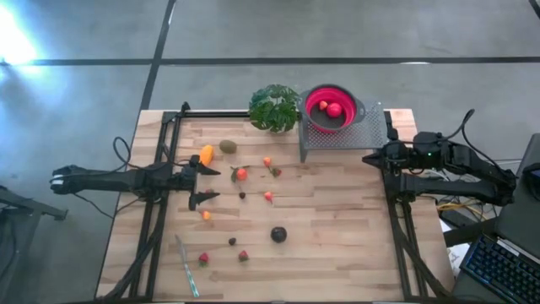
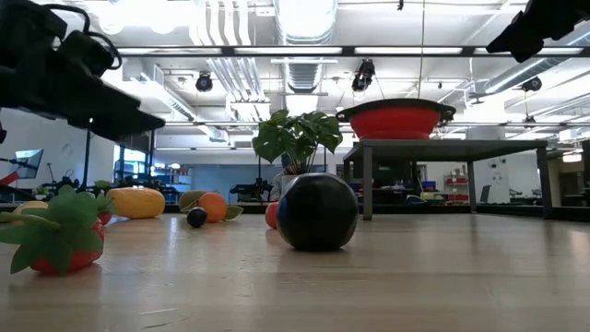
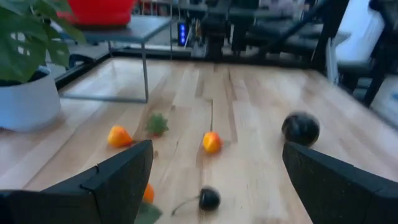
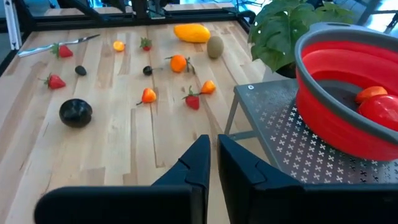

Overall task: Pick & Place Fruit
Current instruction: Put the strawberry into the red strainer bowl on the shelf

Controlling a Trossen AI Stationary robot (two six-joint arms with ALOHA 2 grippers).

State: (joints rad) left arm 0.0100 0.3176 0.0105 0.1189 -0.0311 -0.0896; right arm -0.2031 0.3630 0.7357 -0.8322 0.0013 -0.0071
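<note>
High view, my left gripper (image 1: 205, 183): fingers spread wide apart, empty, hovering over the left part of the wooden table (image 1: 337, 245).
Just beside my left gripper: the elongated yellow-orange piece (image 1: 207, 154) by one fingertip, a small orange ball (image 1: 207, 215) just past the other.
Ahead of my left gripper: an orange fruit with a stem (image 1: 241, 174), a small dark berry (image 1: 242, 195) and a red-orange piece (image 1: 268, 196), all loose on the boards.
My right gripper (image 4: 213, 163): fingers pressed almost together with only a thin gap, holding nothing, beside the perforated metal stand (image 1: 354, 133) at the table's right.
Red bowl (image 1: 331, 108): sits on the stand, with two red fruits (image 1: 334, 110) inside.
Kiwi (image 1: 228, 146): near the leafy plant (image 1: 274, 107), apart from both grippers.
Dark round fruit (image 1: 278, 234): alone, mid-table, toward the near edge.
Strawberries (image 1: 203, 257): two near the front edge, one close to the thin pale stick (image 1: 186, 266).
</note>
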